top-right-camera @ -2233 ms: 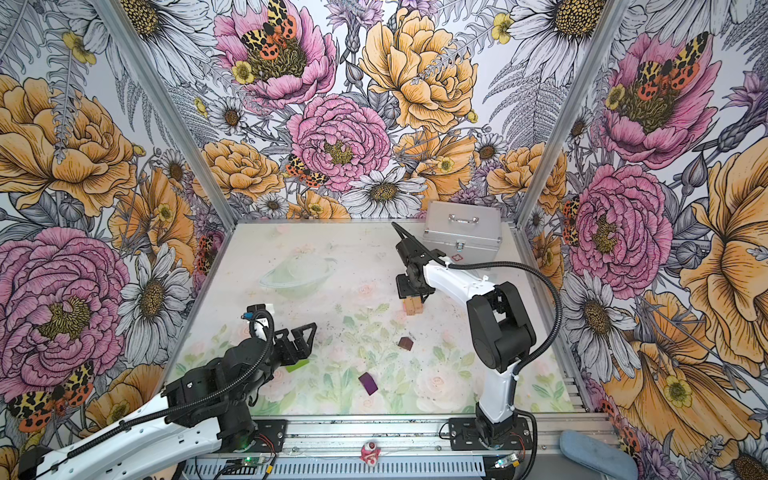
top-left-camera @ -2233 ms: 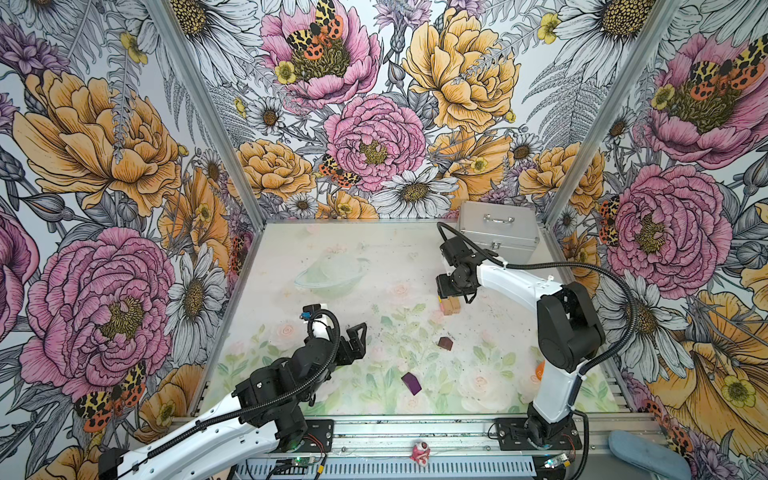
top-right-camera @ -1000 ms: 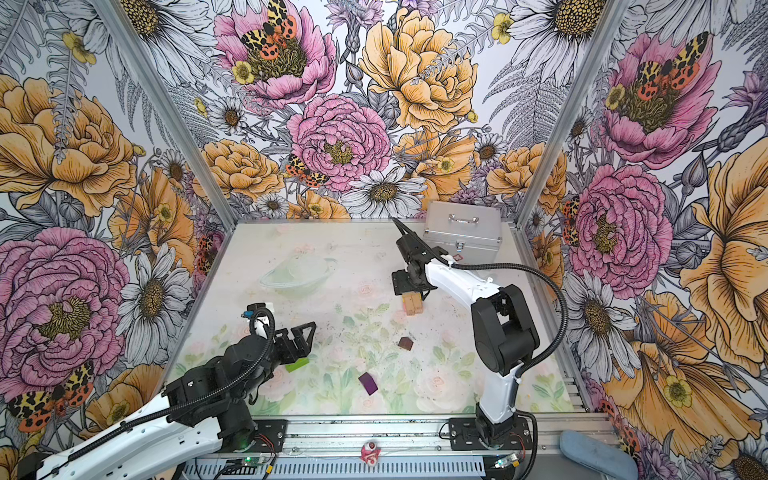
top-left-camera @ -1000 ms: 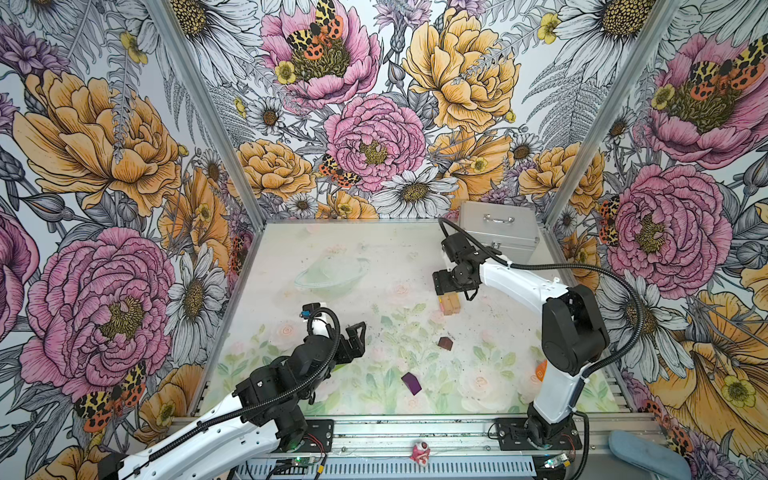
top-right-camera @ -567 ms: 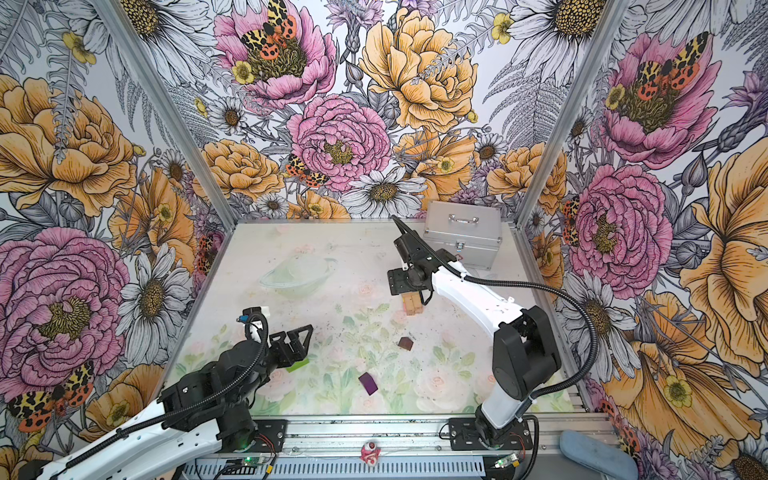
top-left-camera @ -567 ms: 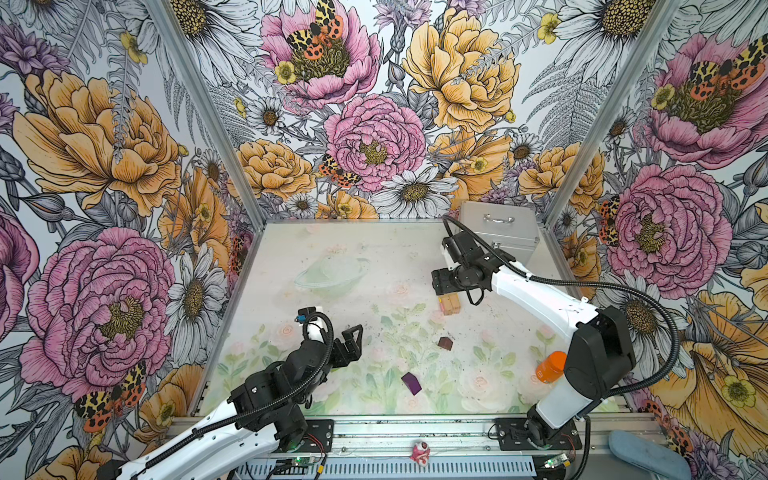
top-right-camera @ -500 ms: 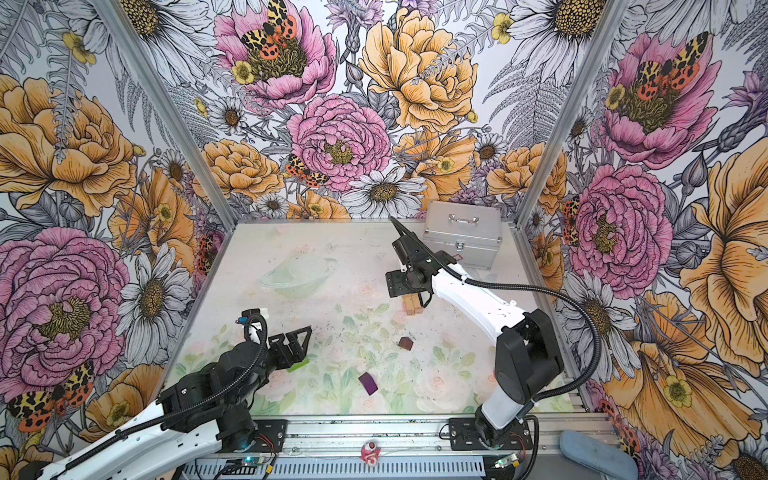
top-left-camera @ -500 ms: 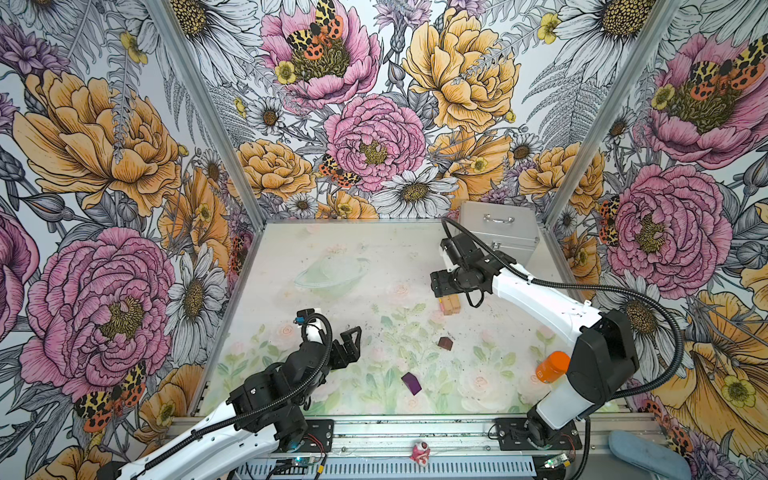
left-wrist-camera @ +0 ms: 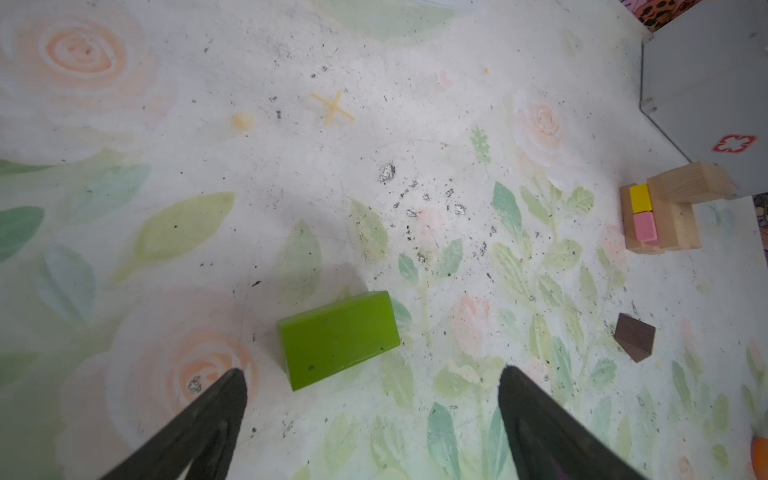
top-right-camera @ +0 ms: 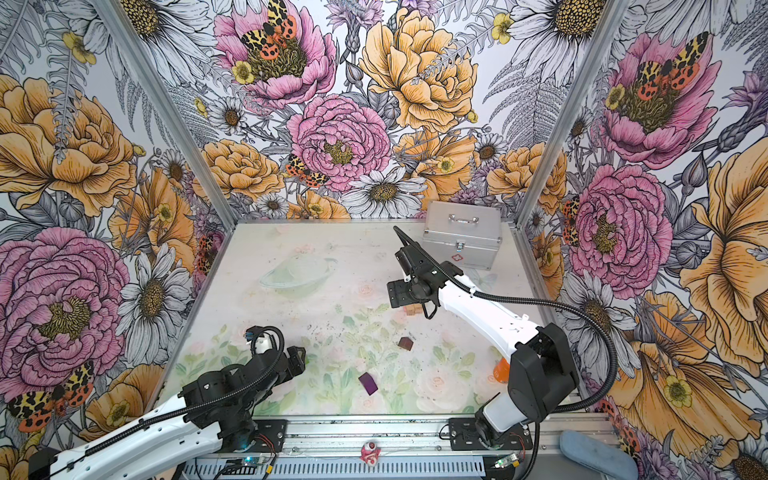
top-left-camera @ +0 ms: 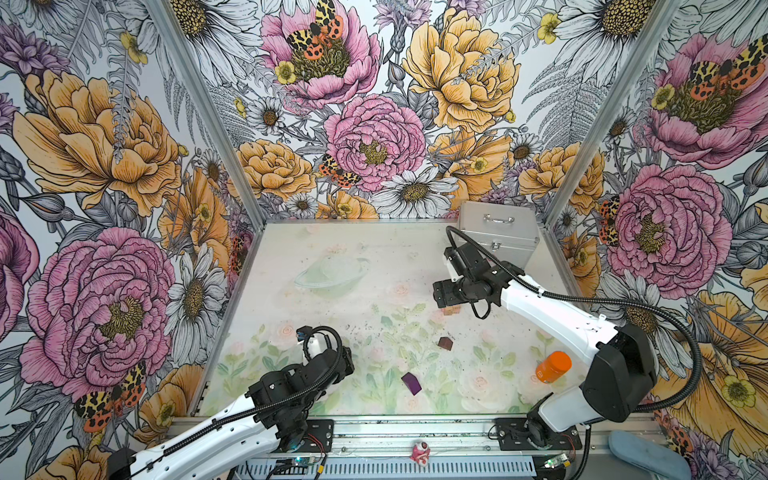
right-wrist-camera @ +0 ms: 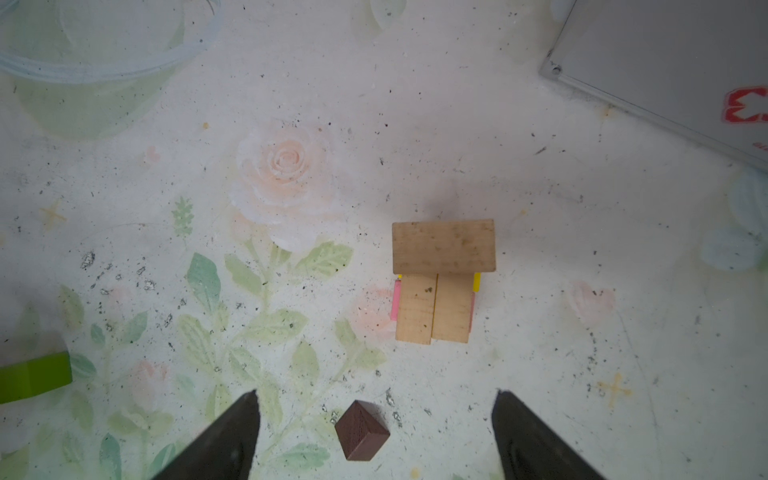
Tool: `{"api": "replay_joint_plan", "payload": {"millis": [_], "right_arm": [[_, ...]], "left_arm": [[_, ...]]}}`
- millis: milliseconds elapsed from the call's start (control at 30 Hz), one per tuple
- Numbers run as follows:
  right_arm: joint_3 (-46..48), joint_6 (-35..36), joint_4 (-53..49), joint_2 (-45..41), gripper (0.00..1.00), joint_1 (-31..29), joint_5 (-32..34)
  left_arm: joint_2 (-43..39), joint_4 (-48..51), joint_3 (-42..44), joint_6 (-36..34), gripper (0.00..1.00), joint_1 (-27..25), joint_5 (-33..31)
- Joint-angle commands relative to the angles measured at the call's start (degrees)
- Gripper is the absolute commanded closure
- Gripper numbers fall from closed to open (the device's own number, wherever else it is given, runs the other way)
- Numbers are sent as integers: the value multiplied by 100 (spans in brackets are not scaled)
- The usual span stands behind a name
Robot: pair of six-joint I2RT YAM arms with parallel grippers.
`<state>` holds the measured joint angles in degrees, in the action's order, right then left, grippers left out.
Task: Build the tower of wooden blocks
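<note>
Tan bricks top the wood block tower (top-left-camera: 451,310), which in a top view stands close under the right gripper (top-left-camera: 443,293). The arm hides most of the stack there, so its layer count is uncertain. A purple block (top-left-camera: 411,383) and a dark-brown block (top-left-camera: 445,343) lie loose between the two arms. The left gripper (top-right-camera: 297,356) sits low, well apart from the tower.

Left wrist view: jaws wide apart, empty. A lime-green block (left-wrist-camera: 338,338) lies flat just ahead of the fingertips, skewed to the jaw line. The tower stands far ahead and off to one side, beside the silver metal case (left-wrist-camera: 706,83).

Right wrist view: jaws wide apart, nothing between them. The tower stands ahead of the fingertips, with one tan brick crosswise over two tan bricks and yellow and pink edges showing beneath. The top brick sits at the far end of its layer, with nothing beside it. The dark-brown block lies askew, close in between the fingers.

Risks (judgement):
- Closing on the skewed lime-green block could spin it or squeeze it out, since the pads would meet corners rather than faces.
- The lone top brick sits near the layer's end. A finger or a lowered brick that nudges it could slide it off or spread the pair below.
- If both arms work at the tower together, they could clash and topple it.
</note>
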<state>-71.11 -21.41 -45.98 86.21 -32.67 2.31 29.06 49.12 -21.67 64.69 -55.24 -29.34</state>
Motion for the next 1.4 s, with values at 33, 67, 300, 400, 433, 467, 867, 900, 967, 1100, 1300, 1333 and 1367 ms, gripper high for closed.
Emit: {"api": "replay_joint_plan", "payload": {"millis": [33, 67, 300, 400, 433, 467, 867, 900, 967, 1100, 1300, 1333, 1367], "right_arm": [[155, 50, 172, -282, 10, 10, 10], [194, 50, 187, -319, 10, 26, -6], [464, 108, 303, -641, 9, 227, -150], [566, 124, 322, -767, 9, 313, -194], [601, 126, 324, -797, 9, 337, -212], [632, 134, 335, -832, 9, 353, -221], [847, 172, 379, -983, 9, 529, -323], [866, 172, 379, -982, 9, 541, -327], [871, 172, 387, -988, 9, 559, -353], [906, 165, 388, -1012, 9, 585, -371], [1020, 158, 379, -1148, 9, 646, -390], [1051, 150, 379, -1175, 9, 662, -397], [1071, 148, 379, -1197, 9, 667, -397]], "left_arm": [[37, -131, 139, 327, 4, 46, -73], [58, -204, 170, 349, 4, 44, -50], [697, -836, 295, 322, 4, 113, 161], [1078, -1120, 302, 256, 3, 200, 266], [1186, -1238, 319, 210, 4, 245, 334], [1288, -1338, 332, 188, 3, 288, 381], [1924, -2028, 384, -29, 9, 578, 698], [2005, -2084, 368, -48, 10, 576, 718], [2160, -2196, 318, -94, 12, 578, 726], [2520, -2436, 178, -215, 14, 584, 743], [3140, -2810, -127, -376, 15, 585, 872], [3248, -2865, -188, -393, 15, 583, 899], [3344, -2927, -242, -426, 15, 572, 921]]}}
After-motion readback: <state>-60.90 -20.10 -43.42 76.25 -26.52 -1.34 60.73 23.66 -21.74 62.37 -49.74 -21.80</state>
